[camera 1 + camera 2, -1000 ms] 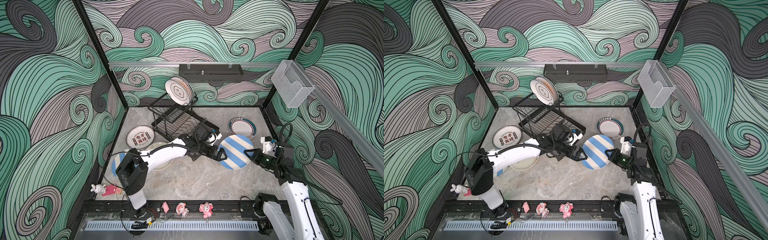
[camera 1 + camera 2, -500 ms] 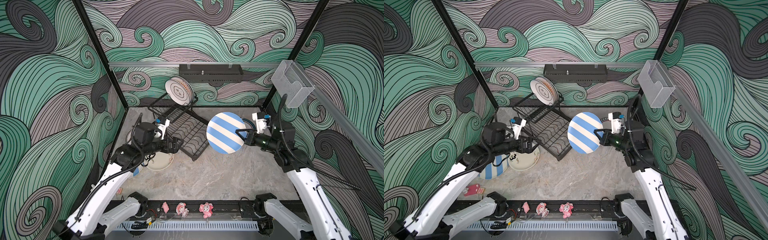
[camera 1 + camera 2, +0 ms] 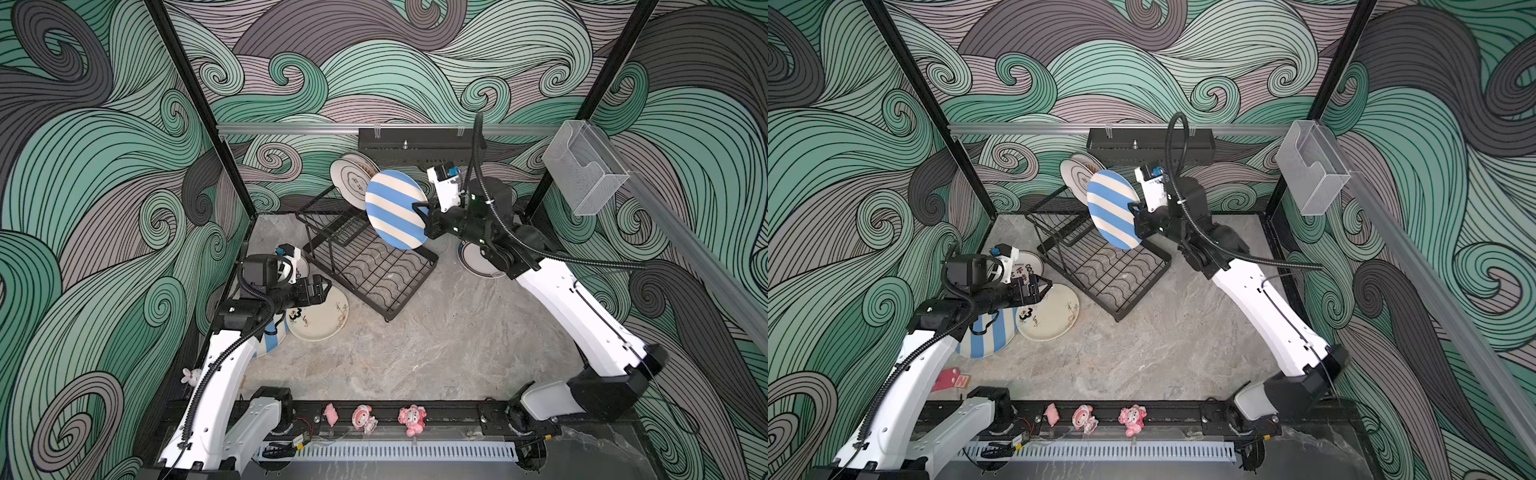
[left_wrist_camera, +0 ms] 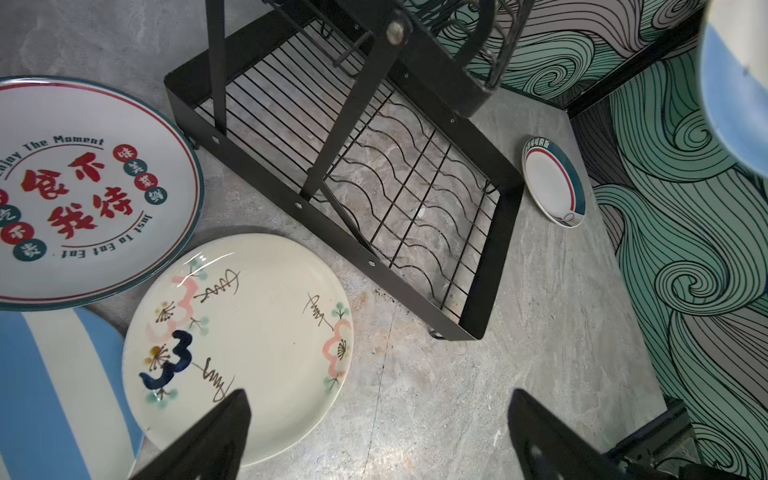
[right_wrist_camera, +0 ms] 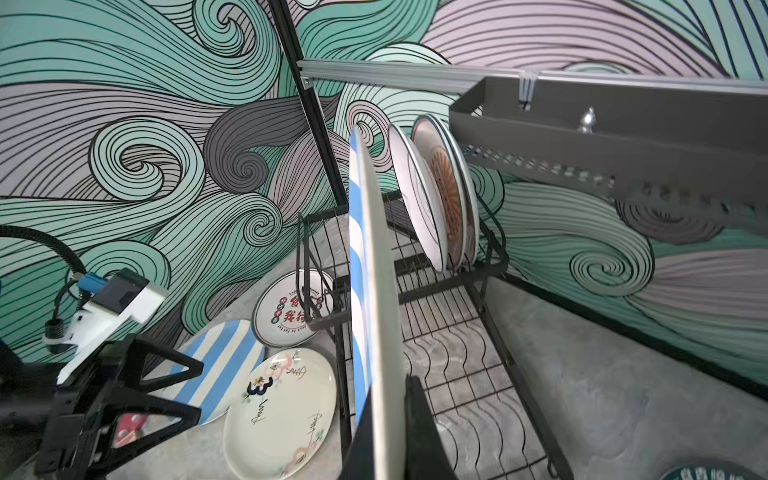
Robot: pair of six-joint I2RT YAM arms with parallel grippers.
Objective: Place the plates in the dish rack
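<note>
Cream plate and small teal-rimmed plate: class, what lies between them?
The dish rack stands between the cream plate and small plate, clear in the left wrist view.

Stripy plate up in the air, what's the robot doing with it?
The right gripper is shut on the rim of a blue-and-white striped plate, holding it on edge above the black wire dish rack. The rack already holds two plates, standing on edge. The left gripper hangs open above a cream flowered plate on the table. A second striped plate, a red-lettered plate and a teal-rimmed plate also lie flat there, not yet loaded.
</note>
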